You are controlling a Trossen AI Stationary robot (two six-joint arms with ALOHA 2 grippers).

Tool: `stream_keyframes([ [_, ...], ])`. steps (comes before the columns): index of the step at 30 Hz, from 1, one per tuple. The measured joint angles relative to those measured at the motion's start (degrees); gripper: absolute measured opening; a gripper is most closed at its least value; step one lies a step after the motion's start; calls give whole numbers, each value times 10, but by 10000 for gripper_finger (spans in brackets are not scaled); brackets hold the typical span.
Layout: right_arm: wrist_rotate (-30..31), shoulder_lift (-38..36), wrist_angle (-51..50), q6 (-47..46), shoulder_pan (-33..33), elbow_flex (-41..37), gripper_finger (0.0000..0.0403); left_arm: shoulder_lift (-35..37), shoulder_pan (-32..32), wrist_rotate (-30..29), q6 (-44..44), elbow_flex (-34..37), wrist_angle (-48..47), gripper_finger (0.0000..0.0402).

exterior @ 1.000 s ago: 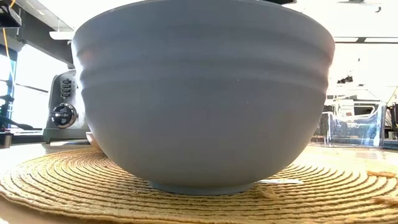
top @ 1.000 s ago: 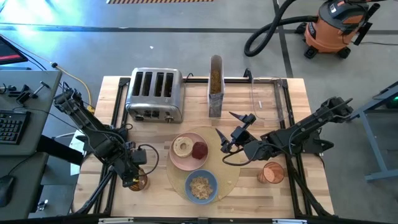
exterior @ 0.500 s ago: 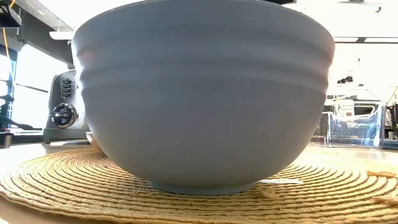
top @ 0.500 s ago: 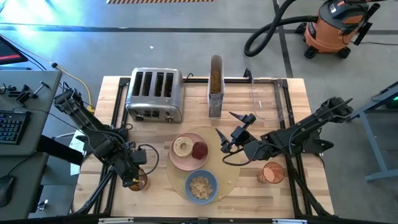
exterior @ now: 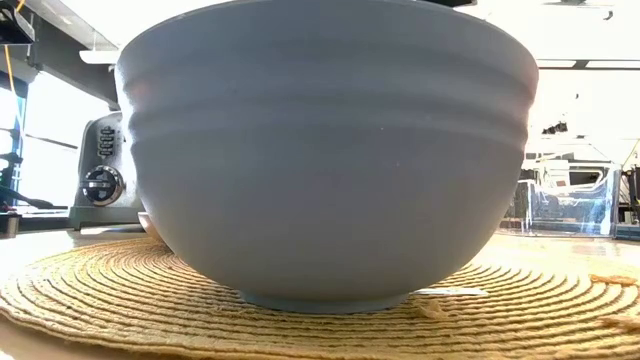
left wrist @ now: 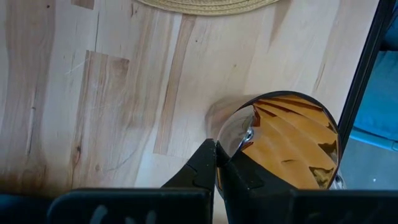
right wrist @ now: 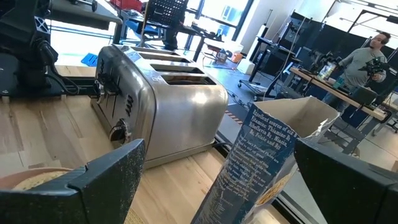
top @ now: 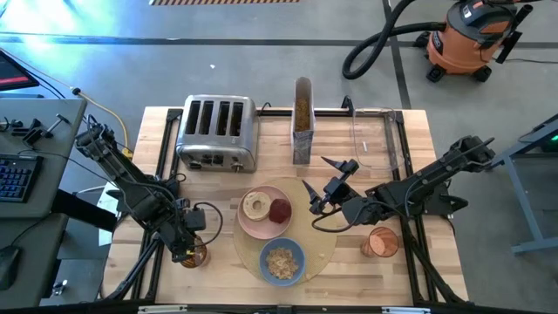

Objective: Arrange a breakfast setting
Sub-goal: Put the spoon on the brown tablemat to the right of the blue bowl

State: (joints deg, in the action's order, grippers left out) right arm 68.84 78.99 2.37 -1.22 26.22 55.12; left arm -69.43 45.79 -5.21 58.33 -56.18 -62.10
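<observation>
A round tan placemat (top: pixel 324 247) lies at the table's middle. On it sits a pink plate (top: pixel 261 226) bearing a tan bagel (top: pixel 256 206) and a red fruit (top: pixel 280 210). Nearer the front edge stands a blue bowl (top: pixel 282 262) (exterior: pixel 325 150) of beige cereal flakes (top: pixel 281 261). Left of the mat stands an amber cup (top: pixel 197 256) (left wrist: pixel 292 143). My left gripper (top: pixel 187 247) (left wrist: pixel 216 163) is shut at the cup's rim, pointing steeply down, and a shiny metal spoon (left wrist: pixel 247 132) shows just past its fingertips. My right gripper (top: pixel 325 188) (right wrist: pixel 227 186) hangs open and level above the mat's far right part. My left gripper comes from above, slanting down, with its shut fingertips at the near rim of the amber cup (left wrist: pixel 219 134). A bright metal part of the spoon (left wrist: pixel 249 133) juts past the tips inside the cup. The fingers hide which part of the spoon they pinch.
A steel toaster (top: pixel 216 131) stands at the far left, a tall cardboard cereal box (top: pixel 302 118) at the far middle, and a clear bin (top: pixel 375 139) at the far right. A second cup (top: pixel 382 242) stands right of the mat. A person (right wrist: pixel 367 59) is in the room beyond.
</observation>
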Motion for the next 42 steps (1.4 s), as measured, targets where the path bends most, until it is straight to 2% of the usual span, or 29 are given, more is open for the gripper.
stream_keyframes([
  [8, 0, 0, 0, 0, 0, 0, 397, 18, 0, 0, 0, -1, -1, 3],
  [15, 0, 0, 0, 1, 0, 0, 397, 37, 0, 0, -15, -31, -5, 3],
  [19, 0, 0, 0, 1, 0, 0, 397, 43, 0, -10, -15, -55, -29, 3],
  [30, -3, 0, 0, -6, 0, 0, 397, 45, -17, -55, -20, -131, -170, 3],
  [34, -41, 0, 0, -33, 0, 0, 397, 48, -34, -72, -43, -157, -174, 3],
  [42, -168, 0, 1, -118, 0, 0, 397, 48, -82, -118, -92, -202, -171, 3],
])
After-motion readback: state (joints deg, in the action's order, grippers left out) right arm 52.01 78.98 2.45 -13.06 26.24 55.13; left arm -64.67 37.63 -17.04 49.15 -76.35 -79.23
